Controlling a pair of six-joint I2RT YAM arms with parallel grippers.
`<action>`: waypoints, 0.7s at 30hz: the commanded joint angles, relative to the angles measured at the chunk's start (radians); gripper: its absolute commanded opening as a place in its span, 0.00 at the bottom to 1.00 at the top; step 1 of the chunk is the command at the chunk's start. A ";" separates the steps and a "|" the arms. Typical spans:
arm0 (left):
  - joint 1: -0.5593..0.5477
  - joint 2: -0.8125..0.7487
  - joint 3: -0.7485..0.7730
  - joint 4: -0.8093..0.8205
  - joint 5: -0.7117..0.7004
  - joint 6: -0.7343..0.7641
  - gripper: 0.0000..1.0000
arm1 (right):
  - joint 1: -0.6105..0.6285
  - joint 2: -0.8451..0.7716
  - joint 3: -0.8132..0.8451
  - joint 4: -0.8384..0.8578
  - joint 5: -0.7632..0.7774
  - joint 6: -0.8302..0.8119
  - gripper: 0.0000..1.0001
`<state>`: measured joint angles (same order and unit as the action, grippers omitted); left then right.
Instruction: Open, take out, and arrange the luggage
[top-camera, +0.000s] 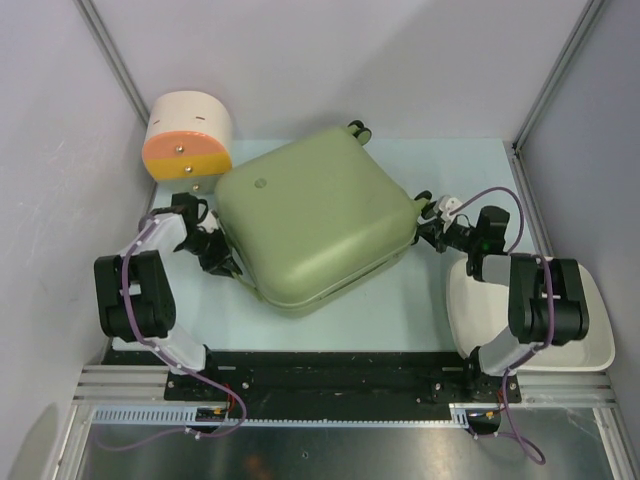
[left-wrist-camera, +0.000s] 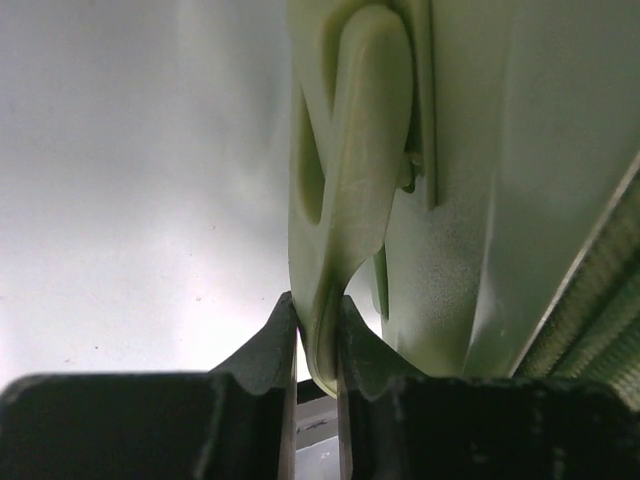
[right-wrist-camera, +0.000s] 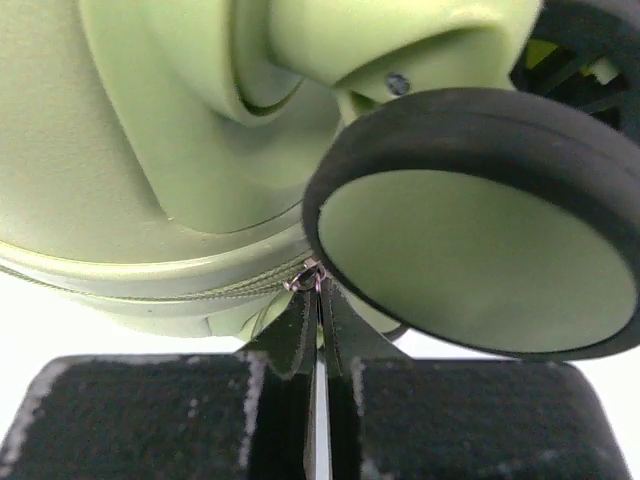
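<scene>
Gripping on both sides. Luggage (top-camera: 315, 220) lies flat and closed at mid-table (top-camera: 400, 310), turned on the diagonal, shell up, zip shut along the visible edge.

Left gripper (left-wrist-camera: 318, 320): at the luggage's left edge, near its near-left corner. Jaws narrow, pinched on the pale green handle (left-wrist-camera: 360, 150). The handle loop passes down between the two fingertips and touches both. The shell wall stands just right of it in the left wrist view.

Right gripper (right-wrist-camera: 320, 300): at the luggage's right corner. Fingers pressed together with no gap showing. The metal zip pull (right-wrist-camera: 308, 278) sits right at the fingertips, its ring just above them and its tab seemingly nipped between them. The zip line runs off to the left from that point. A wheel (right-wrist-camera: 480, 260) hangs just right of and above the fingertips: dark tyre, green hub face. A second wheel shows behind it, partly cut off.

Surroundings: drum container (top-camera: 188, 135), cream with an orange face, at far left, just beside the luggage's far-left corner; cannot tell whether they touch. White basin (top-camera: 590, 340) at near right, partly under the right arm and apart from the luggage.
</scene>
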<state>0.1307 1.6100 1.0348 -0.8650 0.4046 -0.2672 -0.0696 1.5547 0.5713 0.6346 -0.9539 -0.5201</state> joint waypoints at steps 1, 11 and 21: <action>0.032 0.044 0.087 0.061 -0.107 0.161 0.00 | -0.107 0.093 0.137 0.350 0.037 -0.011 0.00; 0.006 0.126 0.182 0.061 -0.084 0.215 0.00 | -0.133 0.402 0.344 0.833 -0.134 0.441 0.00; -0.014 0.185 0.211 0.061 -0.101 0.235 0.00 | -0.078 0.591 0.579 0.866 0.030 0.674 0.00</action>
<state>0.1184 1.7771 1.2049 -0.8444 0.4507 -0.2718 -0.1154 2.1273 1.0096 1.1755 -1.2346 0.0799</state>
